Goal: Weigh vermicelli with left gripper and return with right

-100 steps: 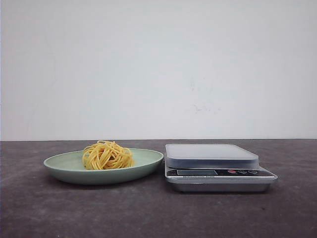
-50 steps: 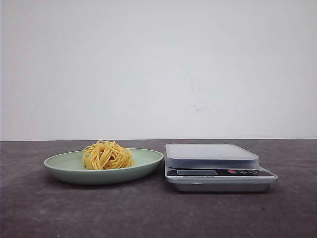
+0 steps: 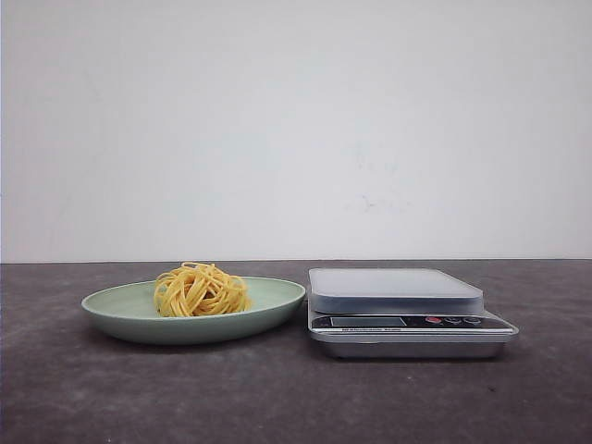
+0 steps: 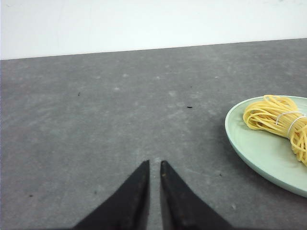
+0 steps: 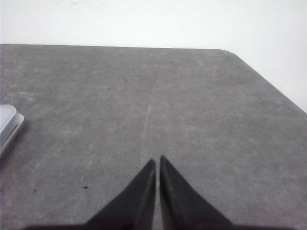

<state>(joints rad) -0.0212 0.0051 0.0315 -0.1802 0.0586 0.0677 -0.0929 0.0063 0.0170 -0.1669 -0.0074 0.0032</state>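
Nothing has changed across the last second: the front view matches both earlier pictures, with no shift in any object. For the task, this settles little. The noodles (image 3: 201,290) lie on the plate (image 3: 277,298), not on the scale (image 3: 398,285), which fits either a stage ahead of weighing or one after the return; I cannot tell which.

My left gripper (image 4: 154,165) hovers over bare table (image 3: 277,398), to the left of the plate, fingers nearly together with a thin gap, holding nothing. My right gripper (image 5: 158,162) is likewise closed to a slit and empty, over the table right of the scale's corner (image 5: 8,122).

Materials: the noodles are a coiled yellow bundle of thin strands, bound by a pale tie (image 4: 289,120). The plate is shallow, oval, matte pale green. The scale has a flat, smooth grey platform with rounded corners and a dark front panel with buttons. The table is dark grey, dull, faintly speckled.
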